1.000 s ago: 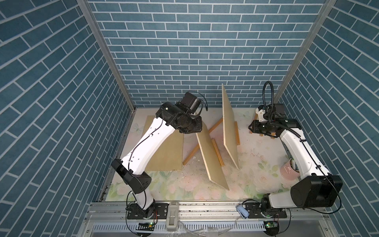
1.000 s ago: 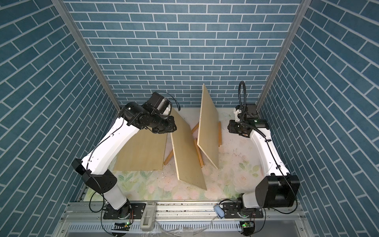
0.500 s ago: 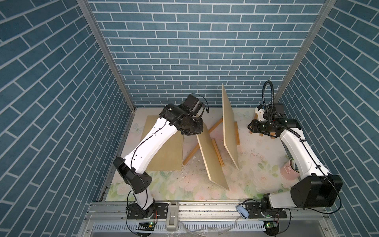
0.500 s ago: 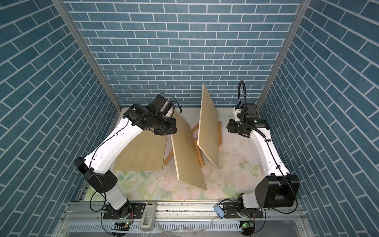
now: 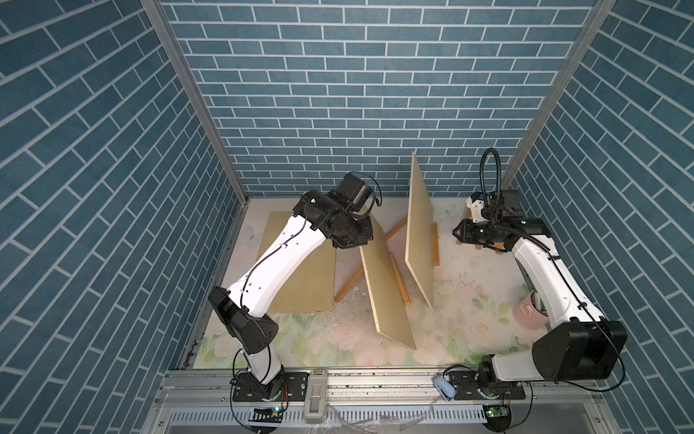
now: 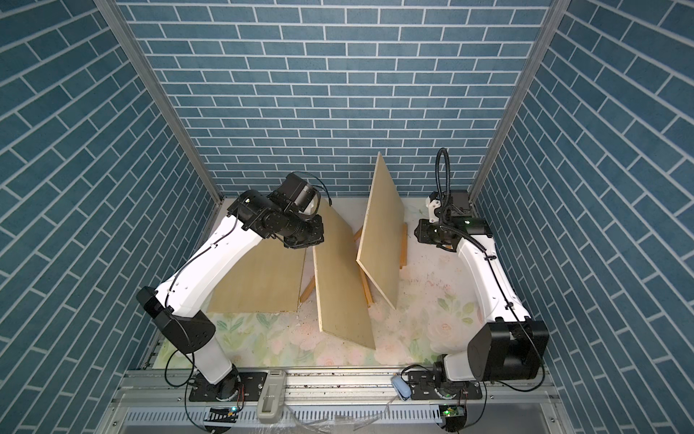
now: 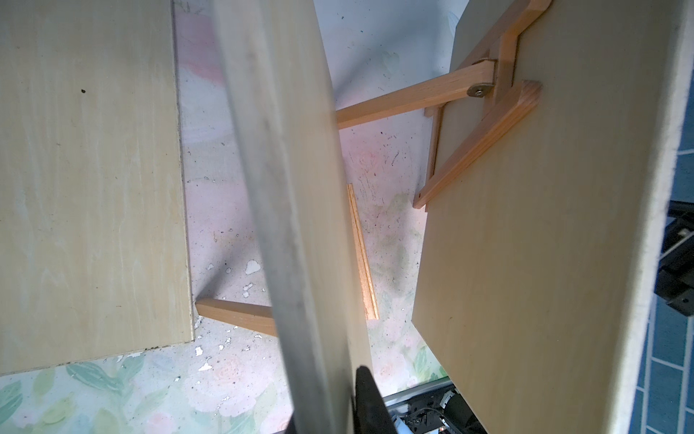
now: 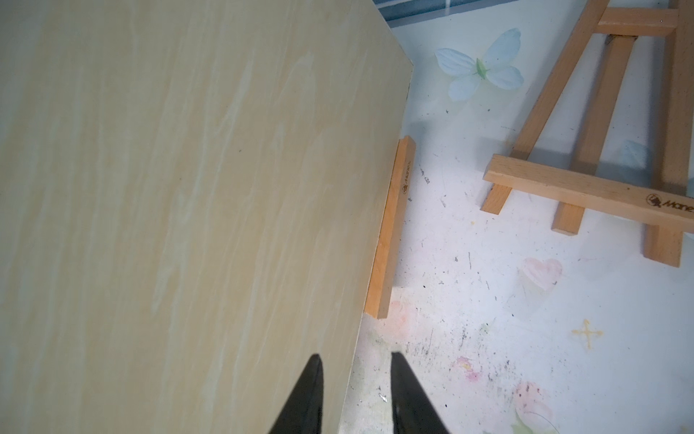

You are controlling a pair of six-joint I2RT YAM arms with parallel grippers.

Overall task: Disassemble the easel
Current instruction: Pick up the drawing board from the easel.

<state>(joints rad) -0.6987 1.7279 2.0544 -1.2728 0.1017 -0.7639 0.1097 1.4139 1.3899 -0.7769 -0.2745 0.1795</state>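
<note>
Two pale wooden boards stand on wooden easels mid-table. The nearer-left board (image 5: 386,285) (image 6: 338,285) leans over an easel leg (image 5: 353,280). My left gripper (image 5: 362,240) (image 7: 330,379) is shut on this board's top edge; one black finger (image 7: 366,398) presses its face, the other is hidden behind it. The taller board (image 5: 418,233) (image 8: 187,188) rests on an easel ledge (image 8: 390,233), with the easel frame (image 7: 480,127) behind it. My right gripper (image 5: 459,233) (image 8: 356,357) is open and holds nothing, just right of that board.
A third board (image 5: 304,270) lies flat at the left. A small bare easel (image 8: 601,150) lies at the back right, under my right arm. A pink cup (image 5: 529,312) stands near the right wall. Paint flakes dot the floral mat (image 5: 469,285).
My left gripper has shifted slightly onto the leaning board's top edge and closed on it. The boards and the right arm have not moved.
</note>
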